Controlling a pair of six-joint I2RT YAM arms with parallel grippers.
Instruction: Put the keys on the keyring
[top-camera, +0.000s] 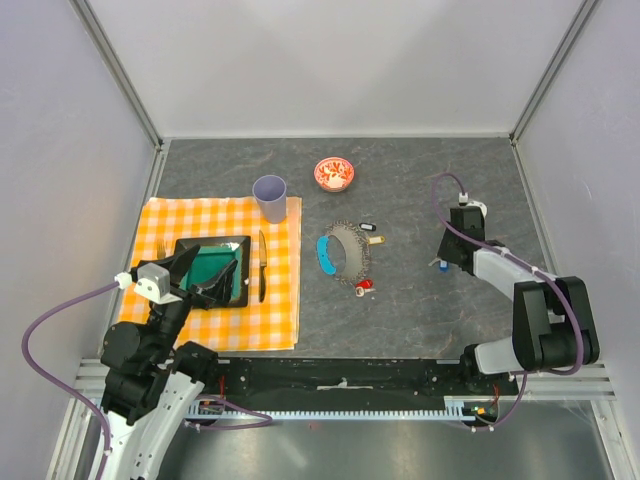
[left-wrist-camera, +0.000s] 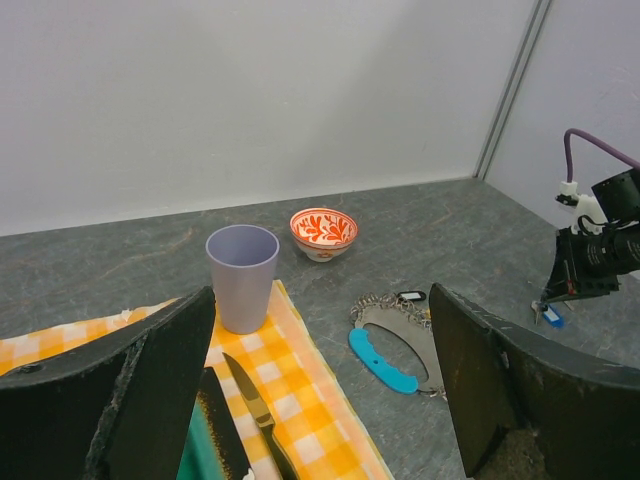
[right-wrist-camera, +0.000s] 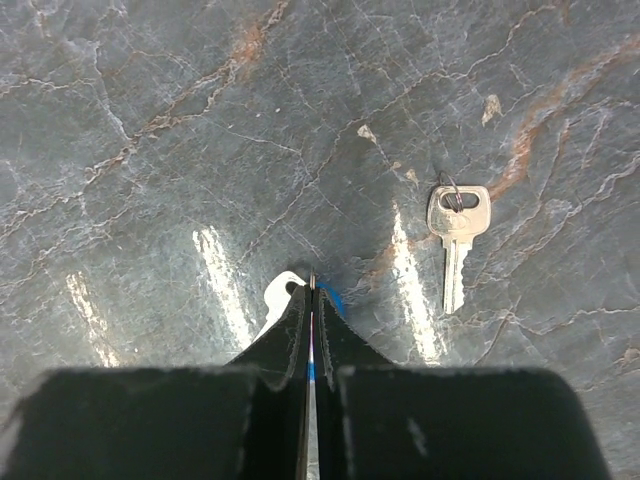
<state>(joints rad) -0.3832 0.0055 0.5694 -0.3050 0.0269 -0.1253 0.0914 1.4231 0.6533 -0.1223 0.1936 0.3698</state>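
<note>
While the left end effector (left-wrist-camera: 320, 300) hangs spread above the checked cloth (left-wrist-camera: 320, 400), the right end effector (right-wrist-camera: 312, 292) is pressed together, a blue key (left-wrist-camera: 553, 318) at its tips. Its wrist view alone makes out a silver key (right-wrist-camera: 456, 238) on the table (right-wrist-camera: 150, 120). The keyring (top-camera: 348, 250) lies mid-table, with a red key (top-camera: 365, 285) just beside it.

No text, label, brand, number or sign can be read in any view. The key (right-wrist-camera: 455, 245) is seen too small and glared for any stamp to be made out. The bowl (top-camera: 334, 174) is marked only with a red-and-white pattern, not letters.
</note>
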